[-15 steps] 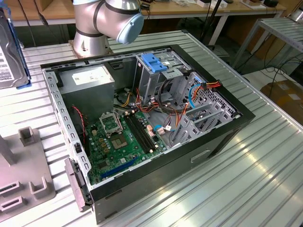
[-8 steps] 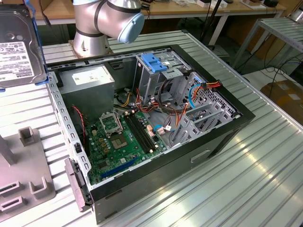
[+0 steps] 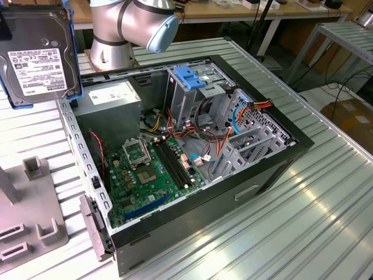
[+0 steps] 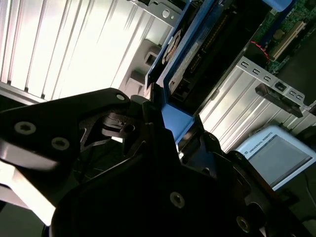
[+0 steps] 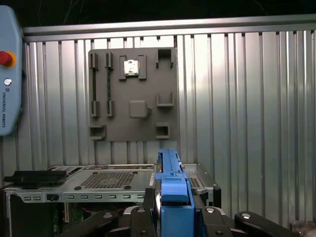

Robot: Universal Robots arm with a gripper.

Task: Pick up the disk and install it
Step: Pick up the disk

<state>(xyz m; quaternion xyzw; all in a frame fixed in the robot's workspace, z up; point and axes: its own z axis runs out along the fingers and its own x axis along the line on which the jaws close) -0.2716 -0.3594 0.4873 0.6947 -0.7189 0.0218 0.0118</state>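
Exterior above case [image 3: 265, 175]; wrist views at gripper [image 5: 173, 210]

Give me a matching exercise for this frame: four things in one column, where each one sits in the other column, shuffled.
1. disk
2. blue latch
3. circuit board
4. grey tray

A. flat on the floor of the open computer case
B. atop the drive cage
C. held in the air by the gripper, outside the case
D. on the table, at the exterior view's left of the case

Pairs: 1-C, 2-B, 3-A, 4-D
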